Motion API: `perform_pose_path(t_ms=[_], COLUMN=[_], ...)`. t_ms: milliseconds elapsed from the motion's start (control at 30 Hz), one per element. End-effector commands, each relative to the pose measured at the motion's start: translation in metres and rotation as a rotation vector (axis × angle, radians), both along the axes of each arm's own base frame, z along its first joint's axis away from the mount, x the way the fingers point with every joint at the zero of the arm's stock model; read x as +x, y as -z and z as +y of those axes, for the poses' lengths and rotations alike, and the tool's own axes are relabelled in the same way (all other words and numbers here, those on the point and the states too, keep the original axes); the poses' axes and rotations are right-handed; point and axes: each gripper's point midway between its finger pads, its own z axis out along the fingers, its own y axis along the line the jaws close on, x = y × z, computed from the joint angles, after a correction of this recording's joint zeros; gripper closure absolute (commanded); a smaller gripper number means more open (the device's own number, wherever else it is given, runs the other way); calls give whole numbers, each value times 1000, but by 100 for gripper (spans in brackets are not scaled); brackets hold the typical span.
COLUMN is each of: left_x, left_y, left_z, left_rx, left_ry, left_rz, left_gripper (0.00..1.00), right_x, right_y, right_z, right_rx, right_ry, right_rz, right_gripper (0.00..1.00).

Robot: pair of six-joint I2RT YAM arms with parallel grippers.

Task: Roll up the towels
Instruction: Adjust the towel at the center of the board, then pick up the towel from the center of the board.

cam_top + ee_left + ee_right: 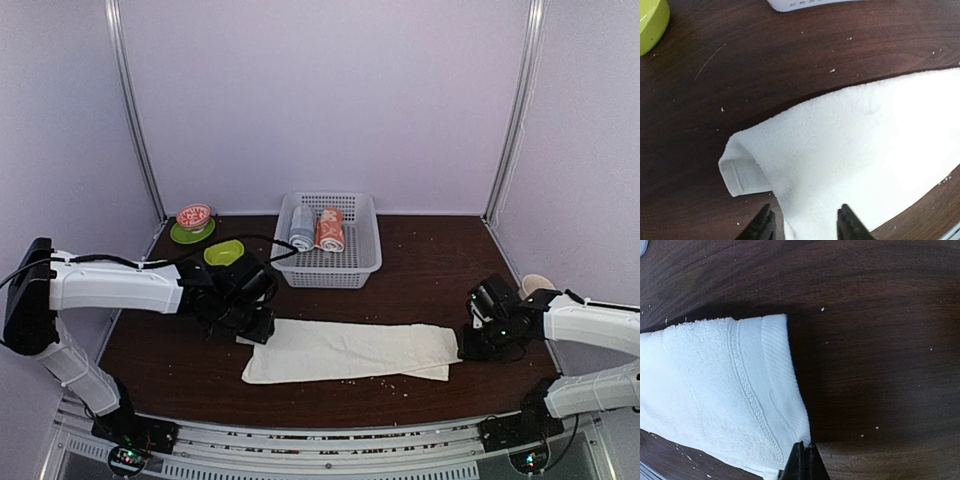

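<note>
Top external view: cream towel [350, 350] flat on tabletop [430, 270]; left pincer [805, 216] wide over one end, right pincer [802, 462] closed at other.

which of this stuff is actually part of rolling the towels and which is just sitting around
For the job:
cream-white towel, spread flat
salmon-orange towel, already rolled, in the white basket
grey-blue towel, already rolled, in the white basket

Just lying about:
white basket
lime-green bowl
red patterned bowl
green plate
pale cup

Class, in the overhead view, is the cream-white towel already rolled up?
No, the cream-white towel lies spread flat and unrolled on the table.
</note>
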Motion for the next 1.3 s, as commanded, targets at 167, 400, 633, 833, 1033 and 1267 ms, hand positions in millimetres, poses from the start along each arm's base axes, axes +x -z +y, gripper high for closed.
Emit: perform_pose_path(t_ms=[167, 400, 633, 833, 1033, 1267], left_x=[4, -31, -70, -79, -73, -73], left_y=[-15, 25, 49, 54, 56, 71], left_z=[29, 44, 60, 52, 37, 38], left_rx=[15, -157, -211, -215, -216, -141], left_ry=[-92, -180, -192, -148, -119, -98], left_rz=[-45, 135, 248, 287, 294, 320], left_gripper=[43, 53, 58, 57, 54, 62], right_x=[9, 9, 8, 10, 9, 9], right_y=[-6, -6, -6, -6, -8, -9], right_z=[-1, 0, 0, 2, 2, 4], right_rx=[-14, -5, 0, 8, 12, 23], right_ry=[6, 7, 4, 3, 4, 2], right_rz=[-26, -29, -32, -37, -41, -41], right_gripper=[100, 100, 100, 100, 100, 100])
